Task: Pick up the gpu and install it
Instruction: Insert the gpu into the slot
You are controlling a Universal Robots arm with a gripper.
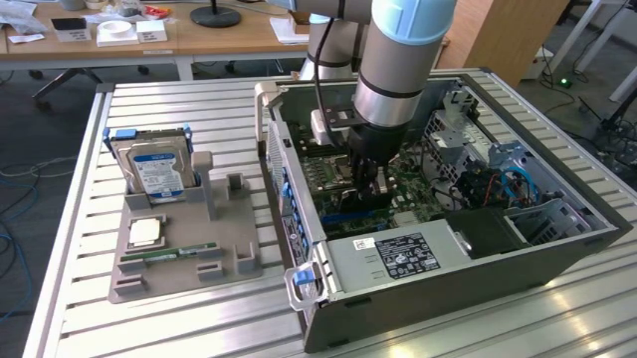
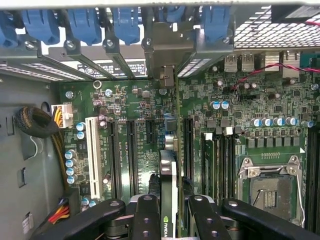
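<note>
the gpu [image 2: 168, 186] stands on edge inside the open computer case [image 1: 557, 247], low over the green motherboard [image 2: 150, 116], and the wrist view shows it as a thin strip with a green logo on its upper edge. it lies in line with the long black expansion slots [image 2: 132, 152] and just beside them, and its far end points at the slotted rear wall with the blue clips [image 2: 85, 24]; whether its lower edge sits in a slot i cannot tell. the fingers [image 2: 146, 220] pinch the card from both sides, one black finger against each face. in the exterior view the gripper [image 1: 366, 188] hangs straight down from the arm into the middle of the case, with the gpu [image 1: 356, 200] a dark shape at its tips. a white slot [image 2: 92, 156] lies further out beside the black ones, and the open cpu socket [image 2: 270, 190] sits on the card's other side. the power supply [image 1: 393, 257] with its label fills the near end of the case. on the exterior view's left, well apart from the case, a grey fixture [image 1: 184, 282] rests on the slatted metal table [image 1: 179, 112]; it carries an upright hard drive [image 1: 154, 173] with a blue-white label, a cpu chip [image 1: 146, 231] and a green ram stick [image 1: 169, 255] lying flat nearer the camera.
</note>
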